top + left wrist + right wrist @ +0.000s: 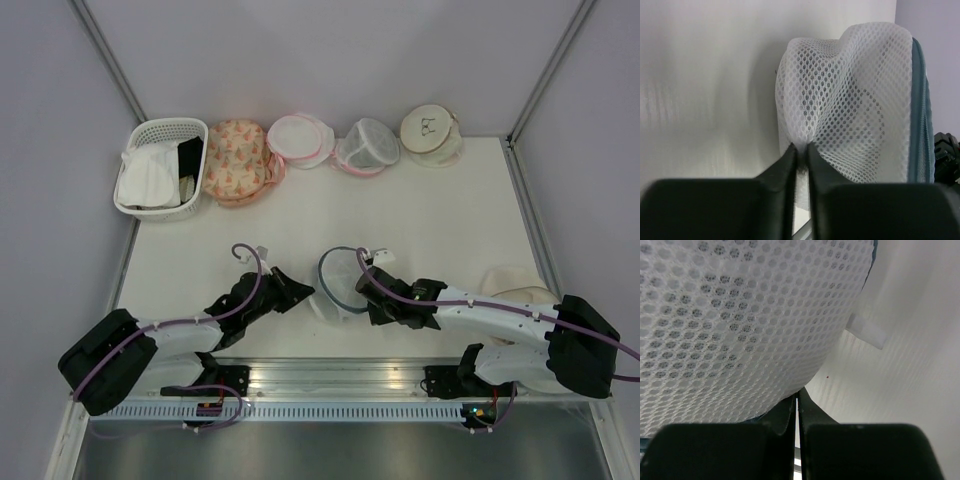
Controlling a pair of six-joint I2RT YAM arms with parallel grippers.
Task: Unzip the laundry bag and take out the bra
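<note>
Mesh laundry bag [855, 110] pinched by left hand [800, 150]; right hand [796, 399] pressed together.

top: high behind arm bases, looks down over whole table [300, 215] | wrists: close, along own fingers | shared: mesh laundry bag [338, 280], near centre

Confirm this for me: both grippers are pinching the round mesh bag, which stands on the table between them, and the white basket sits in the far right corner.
Two things are wrong: the white basket sits in the far left corner, as the top view shows. And only the left gripper pinches the round mesh bag on the table between them.
</note>
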